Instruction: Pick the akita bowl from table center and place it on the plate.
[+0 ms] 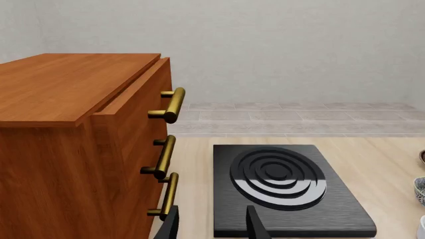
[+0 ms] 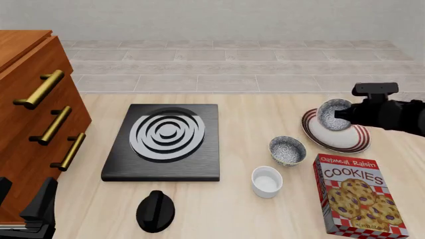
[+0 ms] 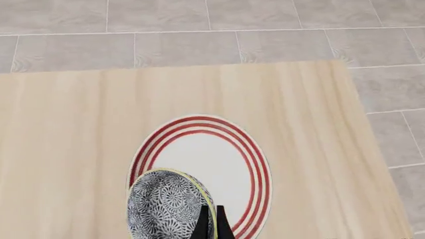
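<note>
One drawer cabinet [image 2: 30, 114] and one black burner [image 2: 164, 141] sit far off to the left of the right pincer [image 2: 343, 114], nearer the left pincer [image 1: 211, 226], whose fingers stand apart. One cookie box [image 2: 359, 195] lies on the near side of the right pincer. One plate [image 2: 357, 140], white with red rings, lies directly under it. Two speckled bowls: the akita bowl [image 2: 333, 115], tilted, its rim clamped in the right pincer above the plate; the second bowl [image 2: 287, 150] rests on the table to its left. One white cup [image 2: 267, 181] and one black knob [image 2: 155, 210] sit nearer still. The right wrist view shows the bowl's patterned grey inside [image 3: 167, 205]

Akita bowl [image 2: 331, 114] — tilted over plate [image 2: 355, 142]
</note>
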`<state>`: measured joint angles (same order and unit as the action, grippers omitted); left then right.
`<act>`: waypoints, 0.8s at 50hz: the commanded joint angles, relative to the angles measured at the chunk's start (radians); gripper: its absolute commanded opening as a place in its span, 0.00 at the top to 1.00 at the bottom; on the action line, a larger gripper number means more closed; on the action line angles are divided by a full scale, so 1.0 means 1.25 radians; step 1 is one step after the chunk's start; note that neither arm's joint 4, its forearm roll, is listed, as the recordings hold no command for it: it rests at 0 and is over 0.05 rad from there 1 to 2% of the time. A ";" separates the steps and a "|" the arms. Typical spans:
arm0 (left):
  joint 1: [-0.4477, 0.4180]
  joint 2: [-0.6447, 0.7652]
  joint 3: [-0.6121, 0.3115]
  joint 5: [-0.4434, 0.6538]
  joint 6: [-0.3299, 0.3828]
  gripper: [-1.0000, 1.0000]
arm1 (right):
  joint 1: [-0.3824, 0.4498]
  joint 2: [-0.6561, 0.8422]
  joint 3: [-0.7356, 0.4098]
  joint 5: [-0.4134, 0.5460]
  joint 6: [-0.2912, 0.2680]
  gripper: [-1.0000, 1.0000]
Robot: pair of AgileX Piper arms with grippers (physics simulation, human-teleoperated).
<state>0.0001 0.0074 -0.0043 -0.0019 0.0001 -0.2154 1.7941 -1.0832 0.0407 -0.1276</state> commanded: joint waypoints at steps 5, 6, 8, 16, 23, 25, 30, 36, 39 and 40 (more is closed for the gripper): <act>0.000 0.000 0.000 0.000 0.000 0.00 | -0.017 0.065 -0.015 -0.020 -0.007 1.00; 0.000 0.000 0.000 0.000 0.000 0.00 | -0.024 0.074 -0.025 -0.021 -0.003 1.00; 0.000 0.000 0.000 0.000 0.000 0.00 | -0.026 0.079 -0.029 -0.021 -0.001 1.00; 0.000 0.000 0.000 0.000 0.000 0.00 | -0.023 0.099 -0.028 -0.032 0.011 1.00; 0.000 0.000 0.000 0.000 0.000 0.00 | -0.032 0.106 -0.024 -0.039 0.016 1.00; 0.000 0.000 0.000 0.000 0.000 0.00 | -0.032 0.106 -0.022 -0.040 0.017 1.00; 0.000 0.000 0.000 0.000 0.000 0.00 | -0.036 0.119 -0.022 -0.050 0.026 1.00; 0.000 0.000 0.000 0.000 0.000 0.00 | -0.037 0.131 -0.025 -0.053 0.030 1.00; 0.000 0.000 0.000 0.000 0.000 0.00 | -0.036 0.136 -0.024 -0.056 0.029 1.00; 0.000 0.000 0.000 0.000 0.000 0.00 | -0.036 0.136 -0.023 -0.056 0.029 1.00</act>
<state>0.0001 0.0073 -0.0043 -0.0019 0.0002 -0.2575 1.9468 -1.1082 -0.0171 -0.1008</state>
